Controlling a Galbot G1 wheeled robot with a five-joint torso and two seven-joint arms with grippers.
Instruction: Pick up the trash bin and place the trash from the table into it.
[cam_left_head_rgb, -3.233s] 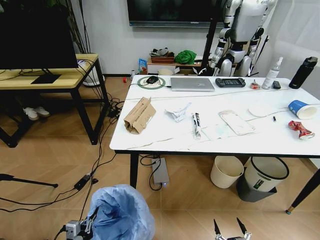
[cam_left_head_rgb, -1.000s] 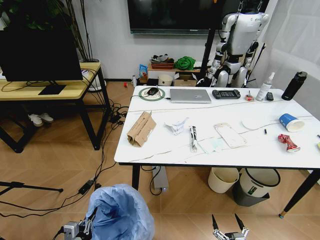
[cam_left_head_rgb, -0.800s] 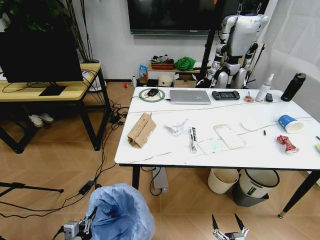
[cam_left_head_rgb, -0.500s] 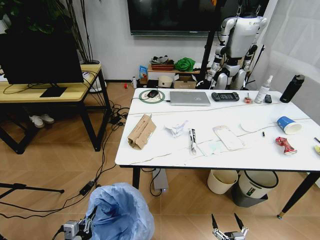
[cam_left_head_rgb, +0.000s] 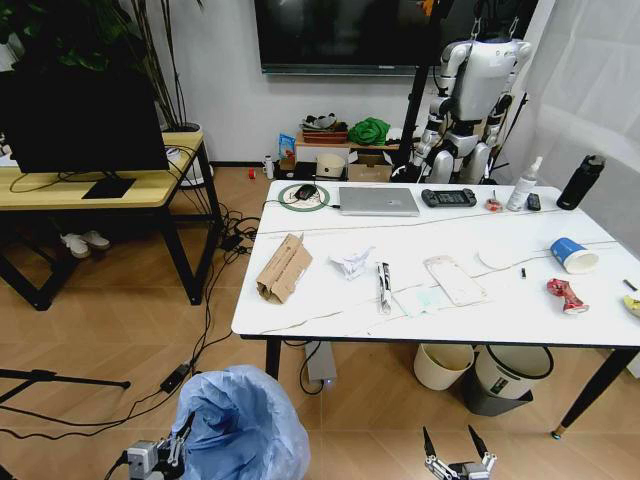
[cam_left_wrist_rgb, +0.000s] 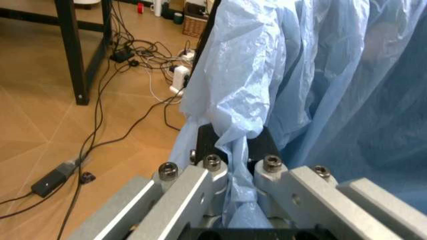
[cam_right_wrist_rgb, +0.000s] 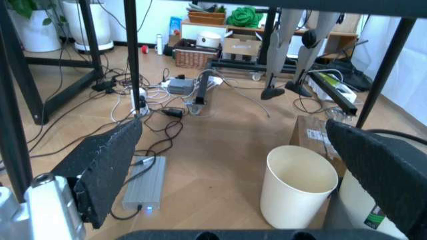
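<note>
Low before the table (cam_left_head_rgb: 330, 310), the left gripper (cam_left_wrist_rgb: 230, 175) apparently pinches the trash bin (cam_left_head_rgb: 240, 425) by its blue liner while the right gripper (cam_left_head_rgb: 458, 462) hangs spread and empty, with bin in hand and the trash (cam_left_head_rgb: 284, 268) next needing a close approach.

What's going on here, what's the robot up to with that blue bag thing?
The robot's left gripper has its jaws shut on the trash bin, clamping the rim and its light-blue bag, low in front of the table. The right gripper hangs open and empty. The trash, including the cardboard box, crumpled paper and red can, lies on the table.
</note>
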